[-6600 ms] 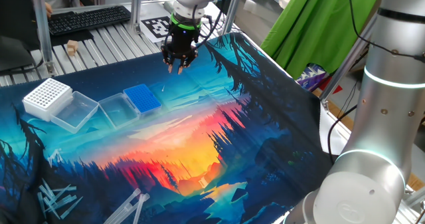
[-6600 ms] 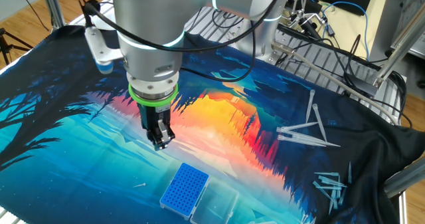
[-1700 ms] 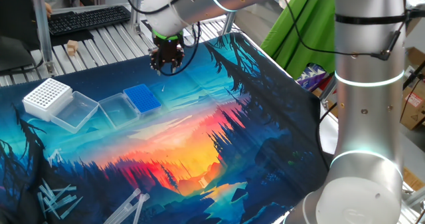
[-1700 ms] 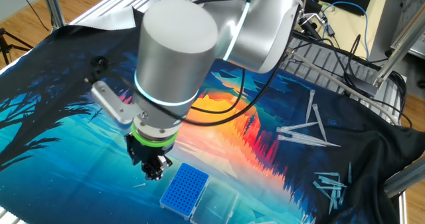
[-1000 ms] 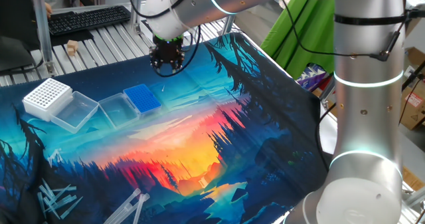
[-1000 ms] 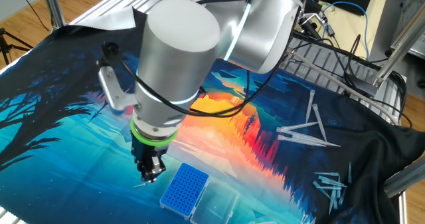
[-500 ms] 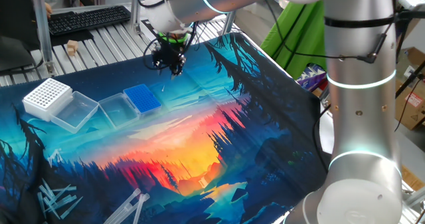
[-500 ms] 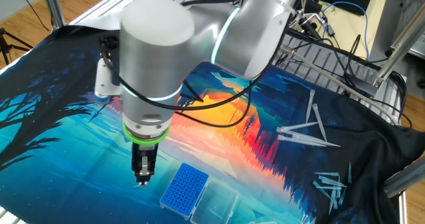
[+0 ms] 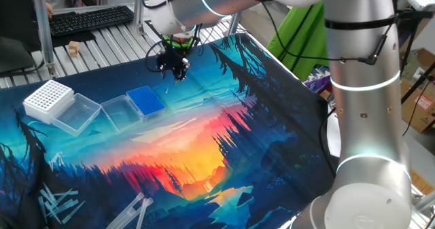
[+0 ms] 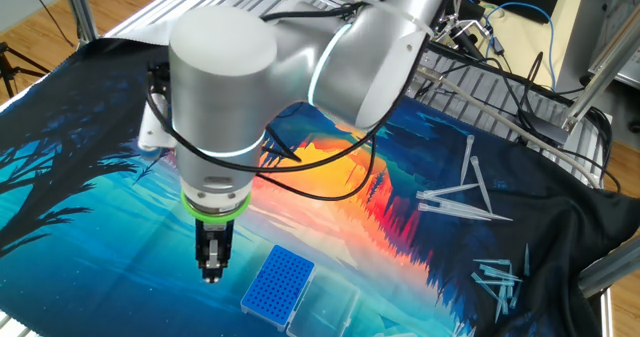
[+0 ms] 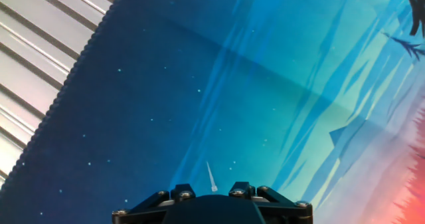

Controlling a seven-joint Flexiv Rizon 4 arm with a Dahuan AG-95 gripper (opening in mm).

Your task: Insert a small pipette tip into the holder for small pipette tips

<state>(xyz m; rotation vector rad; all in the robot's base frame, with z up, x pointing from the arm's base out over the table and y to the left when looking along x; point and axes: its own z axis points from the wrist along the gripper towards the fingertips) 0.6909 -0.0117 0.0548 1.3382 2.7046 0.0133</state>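
Observation:
The small pipette tip is a tiny pale cone lying flat on the blue part of the mat; it shows in the hand view, just ahead of the gripper body. My gripper hangs low over the mat, to the upper right of the bright-blue holder, and looks open and empty. In the other fixed view the gripper points straight down just left of the holder and hides the tip. In the hand view only the gripper's black finger mounts show, one on each side of the tip.
A white perforated rack and clear lids stand left of the holder. Longer clear tips lie in loose piles at the mat's front left and, in the other fixed view, at the right. The slatted metal table borders the mat.
The hand has turned about its axis and shifted slightly left and down towards the mat beside the blue holder. The holder and racks have not moved.

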